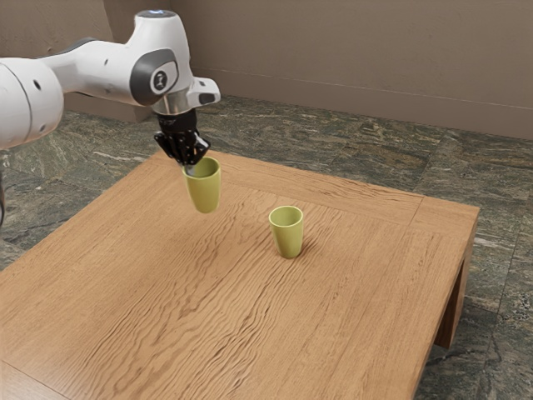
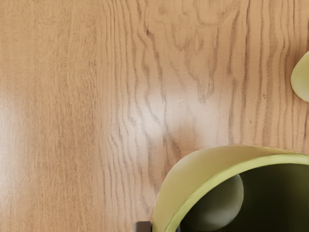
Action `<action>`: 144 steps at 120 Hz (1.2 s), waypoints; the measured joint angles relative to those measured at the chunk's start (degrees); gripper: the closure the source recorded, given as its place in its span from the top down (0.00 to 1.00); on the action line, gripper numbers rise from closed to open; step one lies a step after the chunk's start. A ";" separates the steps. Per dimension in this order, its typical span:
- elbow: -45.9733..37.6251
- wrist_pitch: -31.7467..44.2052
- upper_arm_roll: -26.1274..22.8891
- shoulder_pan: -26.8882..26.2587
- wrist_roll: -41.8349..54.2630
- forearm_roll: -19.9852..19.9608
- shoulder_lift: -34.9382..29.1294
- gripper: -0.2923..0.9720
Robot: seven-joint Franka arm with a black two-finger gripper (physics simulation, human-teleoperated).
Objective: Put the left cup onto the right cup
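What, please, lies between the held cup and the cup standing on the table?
Only bare wooden tabletop, in the exterior view, separates held cup from standing cup.

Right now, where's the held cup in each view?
Exterior: held cup hangs from the end effector, above the table, to the exterior view's left of the standing cup.
Wrist: held cup right under the hand, rim and inside showing.
Shared landmark: the standing cup, beside it in both.
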 joint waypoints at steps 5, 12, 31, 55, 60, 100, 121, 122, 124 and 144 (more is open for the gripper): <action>0.02 -0.16 0.03 -0.39 0.01 0.00 0.00 0.15; 0.07 -0.35 0.05 -0.86 0.02 0.00 -0.04 0.15; 0.49 -0.98 0.05 -2.34 0.05 0.00 0.08 0.15; 0.73 -1.42 0.05 -3.62 0.09 -0.16 0.41 0.15; 0.77 -1.51 0.06 -3.91 0.10 -0.21 0.51 0.15; 2.52 -2.87 0.10 -6.37 0.14 -0.38 1.20 0.15; 3.06 -3.34 0.06 -7.50 0.16 -0.46 1.48 0.15; 3.10 -3.36 0.06 -7.56 0.16 -0.47 1.51 0.15; 3.17 -3.38 0.06 -7.66 0.17 -0.48 1.55 0.15; 4.10 -3.57 0.06 -8.73 0.18 -0.66 2.37 0.15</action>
